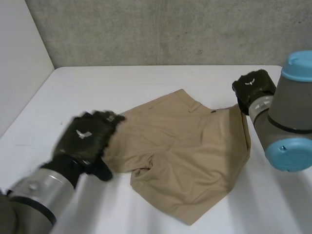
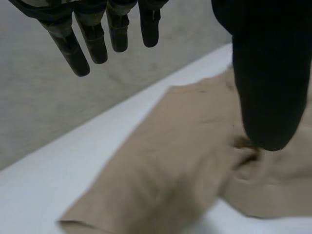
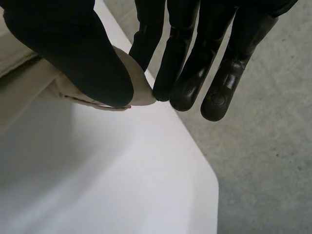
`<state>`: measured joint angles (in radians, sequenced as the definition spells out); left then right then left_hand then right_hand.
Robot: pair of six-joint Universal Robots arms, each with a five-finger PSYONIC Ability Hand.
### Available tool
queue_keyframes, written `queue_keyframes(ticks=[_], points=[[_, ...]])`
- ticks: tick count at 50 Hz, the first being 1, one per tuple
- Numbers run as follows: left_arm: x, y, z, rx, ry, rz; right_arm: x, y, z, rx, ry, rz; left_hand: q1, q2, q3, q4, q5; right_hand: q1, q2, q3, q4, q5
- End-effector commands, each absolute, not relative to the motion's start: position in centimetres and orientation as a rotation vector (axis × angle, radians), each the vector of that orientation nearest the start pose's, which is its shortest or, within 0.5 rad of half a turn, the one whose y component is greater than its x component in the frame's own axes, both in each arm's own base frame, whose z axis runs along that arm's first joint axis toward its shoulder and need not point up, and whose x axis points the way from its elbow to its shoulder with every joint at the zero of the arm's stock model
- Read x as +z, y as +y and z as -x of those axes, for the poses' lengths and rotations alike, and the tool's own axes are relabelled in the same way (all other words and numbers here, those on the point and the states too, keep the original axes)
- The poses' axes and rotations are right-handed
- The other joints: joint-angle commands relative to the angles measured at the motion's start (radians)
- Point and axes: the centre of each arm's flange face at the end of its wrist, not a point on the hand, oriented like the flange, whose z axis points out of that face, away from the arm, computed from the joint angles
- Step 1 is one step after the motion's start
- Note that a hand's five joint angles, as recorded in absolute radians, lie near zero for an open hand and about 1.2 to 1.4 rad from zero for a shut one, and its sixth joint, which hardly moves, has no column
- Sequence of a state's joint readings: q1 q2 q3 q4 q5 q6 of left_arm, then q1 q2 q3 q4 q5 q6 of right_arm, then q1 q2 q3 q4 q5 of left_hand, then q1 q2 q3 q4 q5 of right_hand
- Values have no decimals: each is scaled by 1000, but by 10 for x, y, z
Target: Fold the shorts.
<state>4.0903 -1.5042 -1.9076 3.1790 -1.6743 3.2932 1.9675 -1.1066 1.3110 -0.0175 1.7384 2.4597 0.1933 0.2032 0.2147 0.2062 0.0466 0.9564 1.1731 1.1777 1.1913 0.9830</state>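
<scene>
Plain tan shorts (image 1: 185, 151) against a white table (image 1: 97, 92) and a mottled grey wall (image 1: 170, 29); the left hand (image 1: 87, 139) and right hand (image 1: 253, 87) are black, each marked with a white emblem, the arms (image 1: 39, 192) grey with light-blue caps (image 1: 303, 66).

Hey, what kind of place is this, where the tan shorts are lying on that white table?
Most likely a robotics lab or test bench, not a home: a white table against a rough concrete wall, and tan shorts laid out between the robot's left hand and right hand.
</scene>
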Motion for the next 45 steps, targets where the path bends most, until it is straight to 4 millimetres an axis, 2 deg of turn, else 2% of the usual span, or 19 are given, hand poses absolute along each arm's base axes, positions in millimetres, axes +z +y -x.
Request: queue_keyframes(ticks=[1, 5, 12, 19, 27, 38, 45], points=[[192, -109, 281, -1865, 2587, -1196, 240, -309, -250, -2220, 2348, 1018, 35, 25, 14, 22, 7, 440, 223, 219, 205, 239], [171, -112, 286, -1757, 2624, -1232, 252, -305, -251, -2214, 2284, 925, 35, 25, 14, 22, 7, 440, 223, 219, 205, 239], [148, -115, 297, -1667, 2658, -1296, 271, -293, -254, -2239, 2188, 902, 85, 75, 63, 72, 57, 440, 223, 219, 205, 239], [145, -107, 315, -1762, 2669, -1412, 266, -290, -255, -2223, 2193, 921, 155, 145, 133, 142, 127, 440, 223, 219, 205, 239], [144, -97, 332, -1880, 2657, -1455, 263, -289, -255, -2216, 2198, 929, 202, 192, 181, 189, 174, 440, 223, 219, 205, 239], [127, -96, 343, -1835, 2664, -1509, 262, -289, -255, -2214, 2202, 932, 252, 242, 230, 239, 224, 440, 223, 219, 205, 239], [125, -98, 348, -1835, 2664, -1514, 261, -289, -255, -2211, 2205, 935, 264, 254, 242, 251, 236, 440, 223, 219, 205, 239]])
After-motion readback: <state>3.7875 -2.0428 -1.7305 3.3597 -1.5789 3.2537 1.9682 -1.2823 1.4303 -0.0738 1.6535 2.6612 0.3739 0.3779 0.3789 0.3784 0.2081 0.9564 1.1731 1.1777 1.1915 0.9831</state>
